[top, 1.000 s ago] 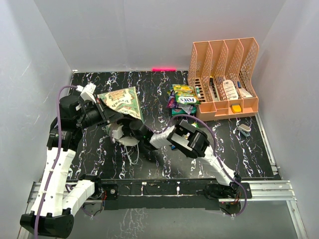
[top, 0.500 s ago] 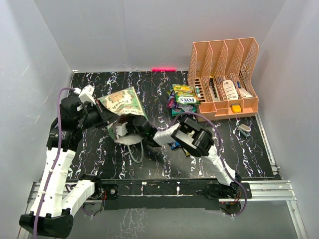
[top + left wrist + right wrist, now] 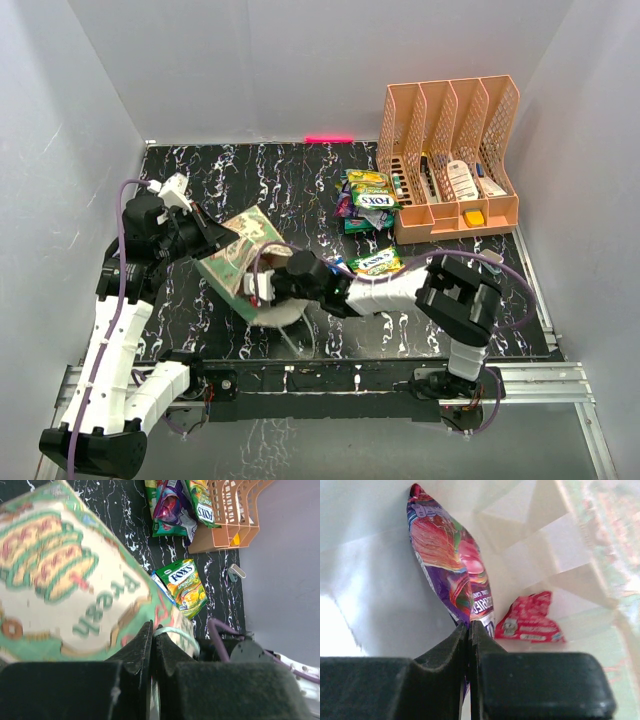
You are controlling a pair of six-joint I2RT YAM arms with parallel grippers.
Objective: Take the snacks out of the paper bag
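The left claw (image 3: 152,641) is pinched shut on the handle of the paper bag (image 3: 240,248). Its two dark fingers are pressed together with the bag's handle between them. A thin pale loop of the bag's handle (image 3: 176,632) curls out just to the right of the fingers. The bag's cream front panel, with its green and red print, spreads out ahead of this claw and tilts up off the black marbled bench (image 3: 300,180).

The right claw (image 3: 469,629) is inside the bag, reaching in through its mouth from the right. It is closed tight on the lower end of a purple packet (image 3: 447,562), which stands up from between the fingers and leans against the bag's pale inner wall. A small red packet (image 3: 532,621) lies just to the right of this claw, a little further in on the bag's inner fold, and it is not touching the purple one.

Outside the bag, a green packet printed "FOX'S" (image 3: 372,262) lies flat on the bench, just beside the right forearm and behind the right claw. A pile of more packets (image 3: 365,195) in green, purple and yellow sits further off, well clear of both claws and right against the left side of a peach mesh organizer (image 3: 450,130). The organizer stands at the far right corner of the bench with small items in its slots. A small grey and white object (image 3: 490,260) lies on its own near the right edge of the bench, too small to make out.
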